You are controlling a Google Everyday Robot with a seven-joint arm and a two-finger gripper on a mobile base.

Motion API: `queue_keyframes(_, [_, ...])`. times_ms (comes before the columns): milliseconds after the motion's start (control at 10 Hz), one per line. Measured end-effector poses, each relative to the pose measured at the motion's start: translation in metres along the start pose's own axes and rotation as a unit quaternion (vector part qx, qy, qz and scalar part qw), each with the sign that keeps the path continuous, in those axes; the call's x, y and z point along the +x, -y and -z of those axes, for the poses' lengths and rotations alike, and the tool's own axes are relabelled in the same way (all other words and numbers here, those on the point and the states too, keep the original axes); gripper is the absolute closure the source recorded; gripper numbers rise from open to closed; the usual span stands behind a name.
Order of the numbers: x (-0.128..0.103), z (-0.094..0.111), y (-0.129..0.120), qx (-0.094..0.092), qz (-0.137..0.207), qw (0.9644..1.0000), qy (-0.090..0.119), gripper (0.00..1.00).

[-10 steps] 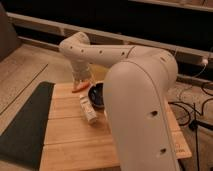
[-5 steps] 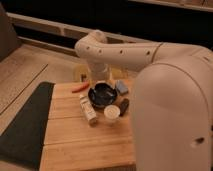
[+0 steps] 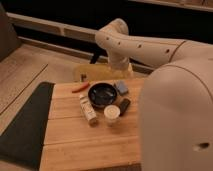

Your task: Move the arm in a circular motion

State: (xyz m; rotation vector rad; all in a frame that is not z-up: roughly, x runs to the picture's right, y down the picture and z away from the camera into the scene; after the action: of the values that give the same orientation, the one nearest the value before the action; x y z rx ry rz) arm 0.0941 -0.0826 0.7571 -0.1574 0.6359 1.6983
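Camera view: arm (image 3: 150, 50) spans right to upper ctr; gripper (image 3: 120, 69) at table (image 3: 75, 135) far edge, jaws' state I can't tell.

The one camera sits high and close behind the arm (image 3: 175, 100), whose nearest segment fills the right foreground. It looks forward and steeply down across the wooden table (image 3: 75, 145), near enough that the table's front runs out of view. The gripper (image 3: 120, 69) lies farther off, at the arm's tip by the table's back edge
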Motion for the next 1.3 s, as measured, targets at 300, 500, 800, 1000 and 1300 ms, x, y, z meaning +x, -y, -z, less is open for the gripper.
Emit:
queue_keyframes(300, [-0.030, -0.015, -0.057, -0.017, 0.072, 0.9972, 0.008, 0.35])
queue_keyframes(500, [-0.022, -0.023, -0.109, -0.022, 0.145, 0.9892, -0.001, 0.35])
queue_keyframes(800, [0.036, -0.025, -0.180, -0.047, 0.239, 0.9690, -0.040, 0.35])
queue_keyframes(1000, [0.087, -0.020, -0.204, -0.065, 0.276, 0.9557, -0.077, 0.35])
queue_keyframes(1300, [0.127, -0.012, -0.202, -0.070, 0.286, 0.9504, -0.101, 0.35])
